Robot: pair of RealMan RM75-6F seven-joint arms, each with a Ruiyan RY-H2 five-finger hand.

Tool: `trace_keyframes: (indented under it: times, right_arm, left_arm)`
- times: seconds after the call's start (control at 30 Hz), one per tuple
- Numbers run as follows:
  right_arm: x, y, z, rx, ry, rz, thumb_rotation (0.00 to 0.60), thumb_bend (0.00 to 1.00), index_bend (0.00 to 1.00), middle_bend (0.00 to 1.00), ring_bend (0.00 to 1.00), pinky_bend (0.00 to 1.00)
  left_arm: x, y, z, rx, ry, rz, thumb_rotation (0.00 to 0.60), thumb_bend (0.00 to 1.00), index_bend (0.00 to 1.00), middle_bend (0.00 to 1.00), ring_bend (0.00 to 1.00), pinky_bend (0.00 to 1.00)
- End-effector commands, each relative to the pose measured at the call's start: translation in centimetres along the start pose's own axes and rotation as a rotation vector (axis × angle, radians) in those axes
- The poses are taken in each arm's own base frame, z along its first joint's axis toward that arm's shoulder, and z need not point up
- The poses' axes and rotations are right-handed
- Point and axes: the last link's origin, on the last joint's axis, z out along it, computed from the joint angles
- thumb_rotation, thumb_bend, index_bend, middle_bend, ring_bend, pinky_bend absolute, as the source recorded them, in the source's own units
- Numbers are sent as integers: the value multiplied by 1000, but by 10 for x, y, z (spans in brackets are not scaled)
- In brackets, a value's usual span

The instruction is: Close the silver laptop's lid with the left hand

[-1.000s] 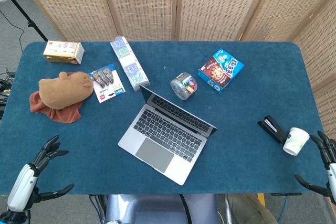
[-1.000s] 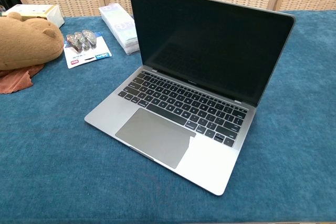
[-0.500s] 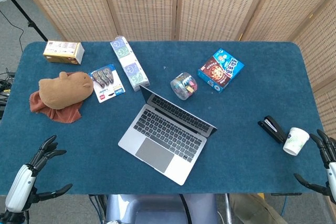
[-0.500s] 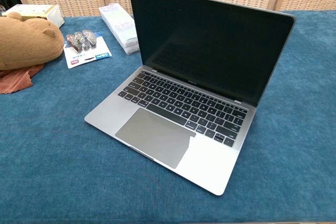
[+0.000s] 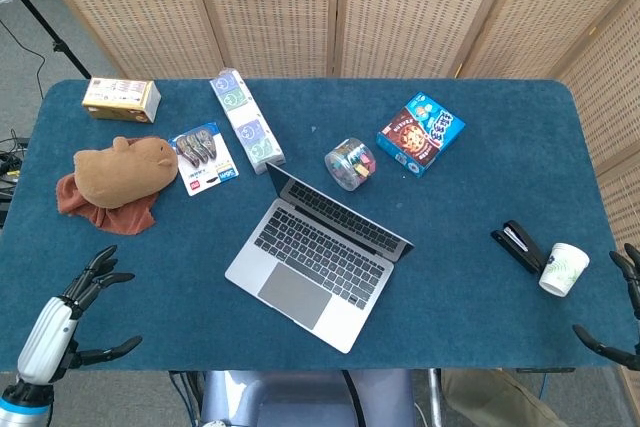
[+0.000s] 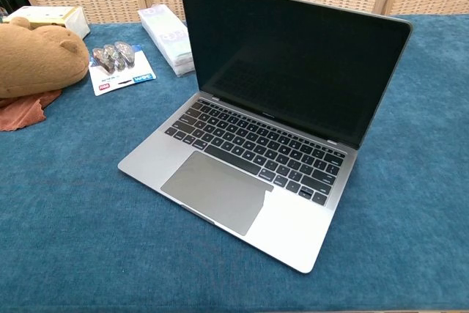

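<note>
The right hand (image 5: 622, 315) was cut off by the frame's right edge in the head view, but enough of its dark fingers and thumb showed to tell that it was released, not clenched. The left hand (image 5: 72, 309) sat at the table's near left corner, released, fingers spread, holding nothing; the chest view showed neither hand.

One silver laptop (image 5: 318, 255) lay in the middle of the blue table (image 5: 480, 277), its lid upright and open, its screen (image 6: 289, 64) dark.

Writing on the snack box (image 5: 421, 133), the blister pack (image 5: 204, 158) and the long carton (image 5: 246, 119) was too small to read.

There was one each of a brown plush toy (image 5: 122, 169) lying on a reddish cloth (image 5: 100, 210), a small cardboard box (image 5: 121, 98), a clear jar (image 5: 350, 163), a black stapler (image 5: 517, 246) and a paper cup (image 5: 564, 268).
</note>
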Motion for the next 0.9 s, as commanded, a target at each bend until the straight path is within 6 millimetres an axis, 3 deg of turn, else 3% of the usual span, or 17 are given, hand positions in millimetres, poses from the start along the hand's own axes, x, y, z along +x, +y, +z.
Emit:
trace_keyframes:
  times: [0.03, 0.43, 0.63, 0.9]
  right_arm:
    - [1, 3, -1, -12, 4, 0, 600, 191, 21, 0, 0, 0]
    - [10, 14, -10, -60, 38, -2, 600, 191, 21, 0, 0, 0]
    - [12, 17, -12, -73, 44, -2, 600, 191, 21, 0, 0, 0]
    - [14, 21, -14, -88, 51, 0, 600, 192, 21, 0, 0, 0]
  left_arm:
    - [6, 1, 13, -37, -17, 38, 600, 122, 249, 86, 138, 198]
    - [32, 10, 93, -159, -206, 129, 600, 121, 197, 52, 93, 190]
    - [42, 15, 123, -202, -247, 194, 600, 120, 168, 29, 62, 162]
    - [37, 28, 171, -252, -407, 317, 600, 120, 146, 6, 42, 141]
